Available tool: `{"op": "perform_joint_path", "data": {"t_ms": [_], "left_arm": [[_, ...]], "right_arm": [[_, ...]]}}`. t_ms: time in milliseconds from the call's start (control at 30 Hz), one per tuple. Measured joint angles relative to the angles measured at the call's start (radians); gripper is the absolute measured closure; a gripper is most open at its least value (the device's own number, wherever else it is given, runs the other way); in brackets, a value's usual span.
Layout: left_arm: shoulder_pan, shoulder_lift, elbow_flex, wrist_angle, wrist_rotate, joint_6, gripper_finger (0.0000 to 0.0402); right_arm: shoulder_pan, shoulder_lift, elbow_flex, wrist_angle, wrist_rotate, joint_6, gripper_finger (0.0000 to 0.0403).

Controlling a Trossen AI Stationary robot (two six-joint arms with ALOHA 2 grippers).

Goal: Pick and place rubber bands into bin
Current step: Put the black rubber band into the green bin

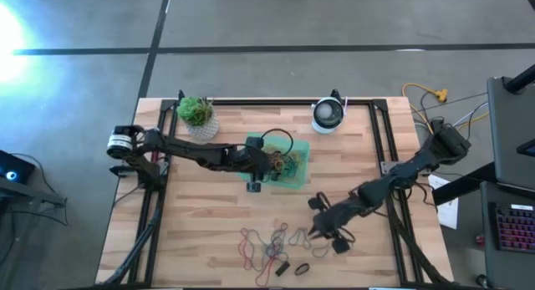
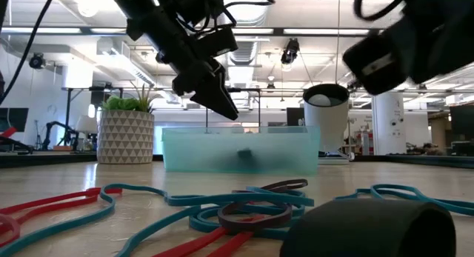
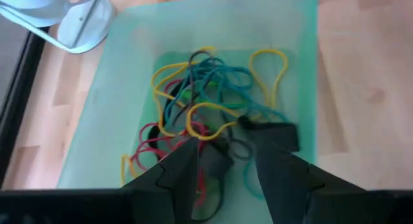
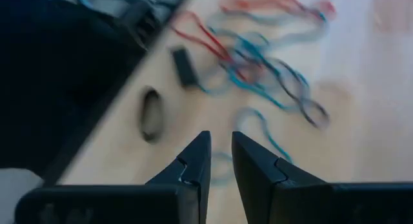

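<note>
Right now my left gripper (image 1: 266,166) hangs over the bin (image 1: 302,148) at the centre of the high view, its fingers (image 3: 174,175) a moderate gap apart with nothing between them. Below them in the left wrist view sits a tangle of bands (image 3: 206,114) already in the bin, yellow, blue, red and dark ones heaped together.

My right gripper (image 1: 320,231) is at the lower right of the high view, beside the loose bands (image 1: 272,244) spread on the table (image 1: 192,231) near its lower edge. Its fingers (image 4: 193,166) stand narrowly apart and empty, aimed at the bare wood just short of a thin blue loop (image 4: 261,130).

The risks I see come from the tangle. On the table the loops overlap, so closing on one may drag several along, or snag and stretch one until it snaps free and flicks off the edge. With so narrow a gap I could also close beside the thin band and miss it. Over the bin, if my left fingers dip, they may hook a band already there and lift it back out. The bin looks light; a snagged loop could shift it too.
</note>
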Motion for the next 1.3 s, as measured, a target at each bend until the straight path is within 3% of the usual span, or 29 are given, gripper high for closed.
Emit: {"op": "perform_joint_path", "data": {"t_ms": [200,500,633,1033,1300], "left_arm": [[-0.061,-0.001,0.000,0.001,0.002,-0.021,0.0265],[-0.172,-0.034,-0.001,-0.021,0.002,-0.075,0.0265],[-0.221,-0.073,-0.002,-0.058,-0.008,-0.115,0.0265],[-0.335,-0.141,-0.022,-0.111,-0.147,-0.176,0.0265],[-0.352,-0.146,-0.081,-0.099,-0.161,-0.258,0.0265]], "right_arm": [[0.092,0.057,-0.016,0.185,0.037,-0.006,0.0344],[0.111,0.304,0.087,0.197,0.057,0.040,0.0344],[0.111,0.356,0.133,0.195,0.051,0.042,0.0344],[0.120,0.373,0.188,0.189,0.028,0.074,0.0321],[0.120,0.373,0.188,0.167,0.026,0.116,0.0292]]}}
